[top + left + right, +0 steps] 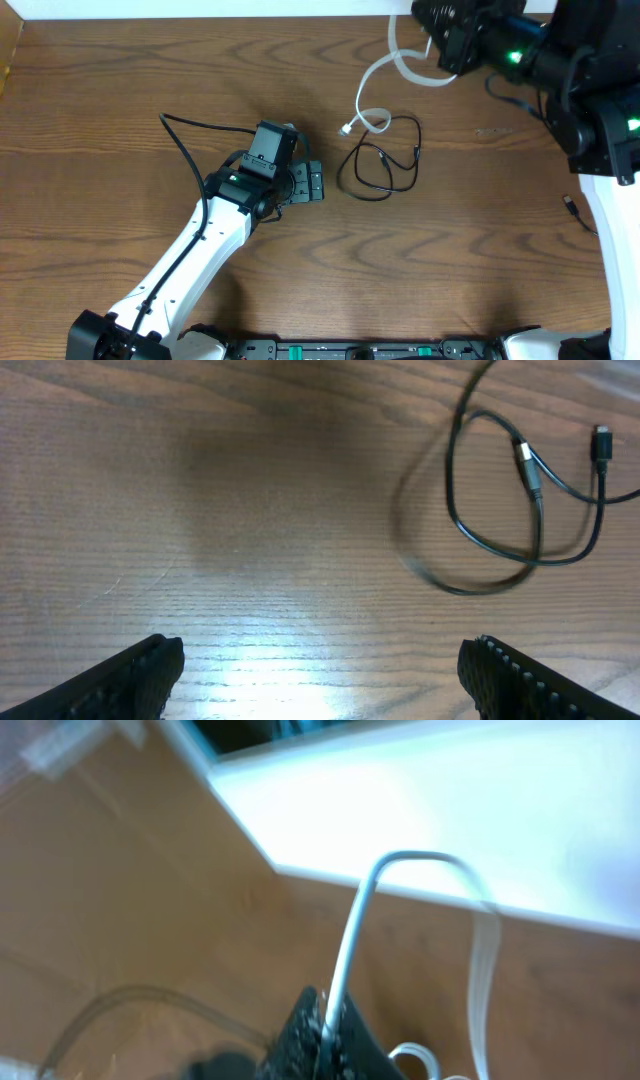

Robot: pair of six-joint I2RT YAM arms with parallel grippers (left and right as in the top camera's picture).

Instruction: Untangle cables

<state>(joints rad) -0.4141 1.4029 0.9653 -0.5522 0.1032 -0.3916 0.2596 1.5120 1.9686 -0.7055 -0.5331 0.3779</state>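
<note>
The white cable [372, 85] runs from a plug end hanging in the air up to my right gripper [440, 55] at the far right edge. In the right wrist view the right gripper [325, 1030] is shut on the white cable [350, 935], which arcs up and hangs back down. The black cable [385, 160] lies in loose loops on the table in the middle; its top loop is below the white cable's loop. My left gripper [312, 185] is open and empty just left of the black cable. In the left wrist view the black cable [500, 530] lies ahead to the right of the open jaws [320, 680].
A thicker black wire [190, 150] loops out from the left arm's wrist and back along the arm. A small dark plug [572, 207] lies at the right by the right arm's base. The table's far edge meets a white wall [450, 800].
</note>
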